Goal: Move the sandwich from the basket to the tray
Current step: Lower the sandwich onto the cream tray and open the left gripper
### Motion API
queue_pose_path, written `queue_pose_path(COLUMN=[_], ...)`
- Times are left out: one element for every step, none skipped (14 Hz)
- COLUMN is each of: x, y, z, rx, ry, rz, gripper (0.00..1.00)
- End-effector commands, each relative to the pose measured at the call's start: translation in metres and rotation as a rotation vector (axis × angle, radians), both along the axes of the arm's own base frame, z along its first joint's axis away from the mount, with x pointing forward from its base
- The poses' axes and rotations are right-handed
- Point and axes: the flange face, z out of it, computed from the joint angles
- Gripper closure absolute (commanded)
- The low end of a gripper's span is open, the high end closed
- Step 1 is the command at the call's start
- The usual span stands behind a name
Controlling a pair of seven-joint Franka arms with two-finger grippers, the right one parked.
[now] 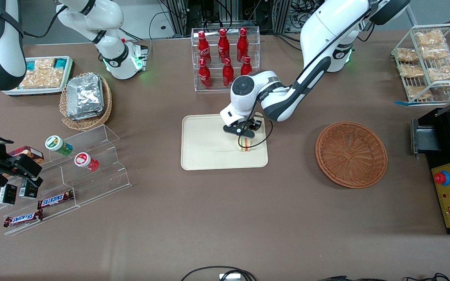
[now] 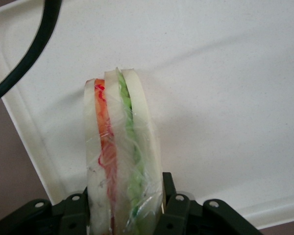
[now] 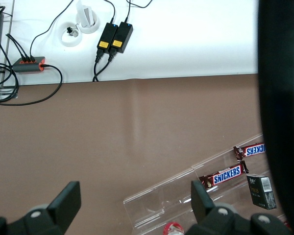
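The sandwich is a clear-wrapped wedge with pale bread and green, orange and red layers. It stands on edge on the cream tray, at the tray's end nearest the basket. My gripper is directly above it and shut on it, with a black finger pressed to each bread face. In the wrist view the tray floor and its raised rim lie just beneath the sandwich. The round brown wicker basket sits empty on the table toward the working arm's end.
A clear rack of red bottles stands farther from the front camera than the tray. An oval wicker basket of foil packs, a white snack tray and acrylic steps with candy bars lie toward the parked arm's end. A black control box sits beside the basket.
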Motion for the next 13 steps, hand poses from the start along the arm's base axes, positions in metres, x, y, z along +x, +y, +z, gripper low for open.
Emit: queue_pose_path(x=[0.01, 0.018, 0.027, 0.036, 0.045, 0.055, 0.065, 0.073, 0.084, 0.092, 0.107, 0.119, 0.127], y=[0.0, -0.002, -0.004, -0.005, -0.006, -0.005, -0.006, -0.007, -0.007, -0.006, 0.005, 0.016, 0.023], z=[0.01, 0.019, 0.029, 0.038, 0.049, 0.06, 0.072, 0.084, 0.097, 0.108, 0.116, 0.123, 0.137], rx=[0.036, 0.039, 0.04, 0.046, 0.044, 0.036, 0.03, 0.027, 0.02, 0.011, 0.008, 0.012, 0.015], ry=[-0.023, -0.028, -0.035, -0.039, -0.036, -0.028, -0.023, -0.021, -0.021, -0.019, -0.02, -0.022, -0.03], rz=[0.056, 0.074, 0.089, 0.101, 0.123, 0.155, 0.179, 0.199, 0.22, 0.243, 0.275, 0.3, 0.318], gripper=[0.41, 0.38, 0.38, 0.38, 0.37, 0.37, 0.37, 0.37, 0.37, 0.37, 0.37, 0.37, 0.37])
